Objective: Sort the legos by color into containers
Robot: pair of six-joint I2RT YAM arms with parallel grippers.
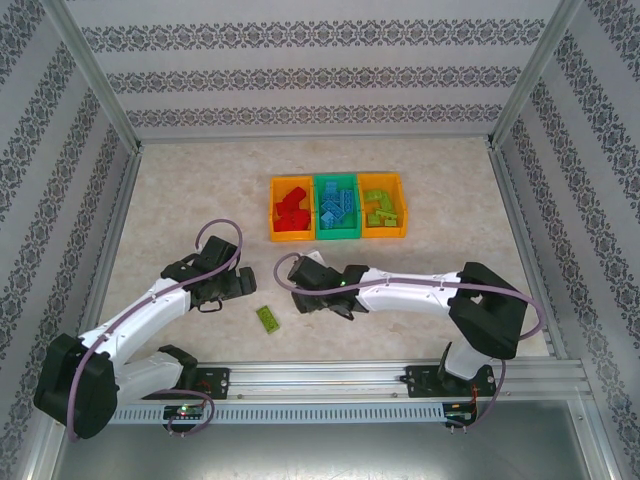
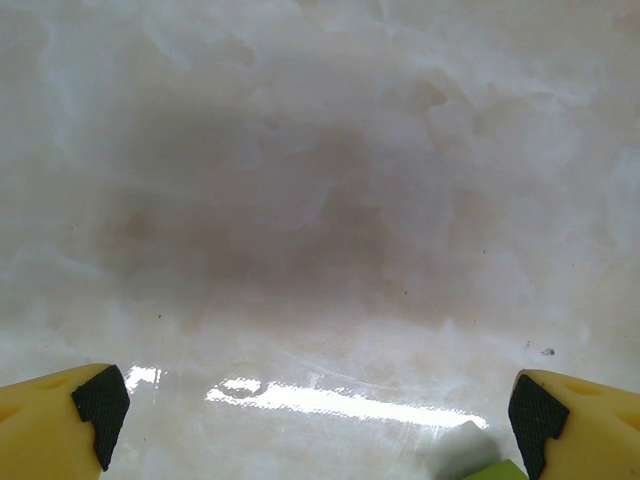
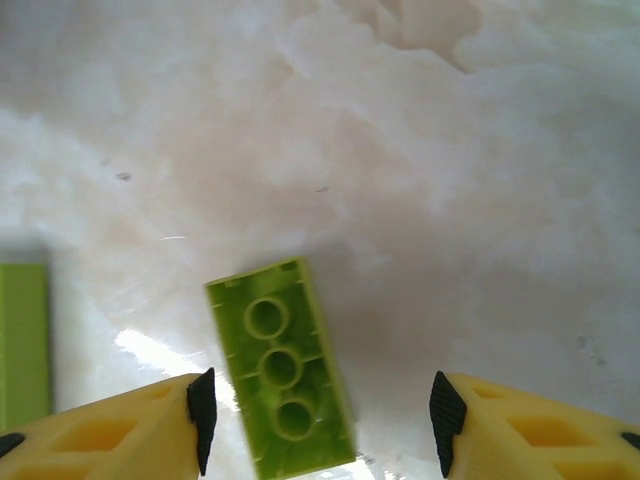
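Note:
Three bins stand side by side at the back of the table. The left orange bin (image 1: 273, 213) holds red legos (image 1: 292, 208), the green bin (image 1: 337, 234) holds blue legos (image 1: 336, 205), and the right orange bin (image 1: 400, 208) holds lime legos (image 1: 378, 205). A lime brick (image 1: 267, 318) lies on the table near the front. My right gripper (image 3: 320, 420) is open low over the table. An upside-down lime brick (image 3: 283, 368) lies between its fingers, nearer the left one. Another lime piece (image 3: 22, 345) sits at that view's left edge. My left gripper (image 2: 315, 420) is open over bare table, with a lime corner (image 2: 497, 470) by its right finger.
Patterned walls and metal frame posts (image 1: 95, 80) enclose the marble-look table (image 1: 180, 190). The two grippers (image 1: 245, 287) (image 1: 300, 290) sit close together at the table's middle front, with cable loops (image 1: 215, 235) above them. A slotted rail (image 1: 330, 380) runs along the near edge.

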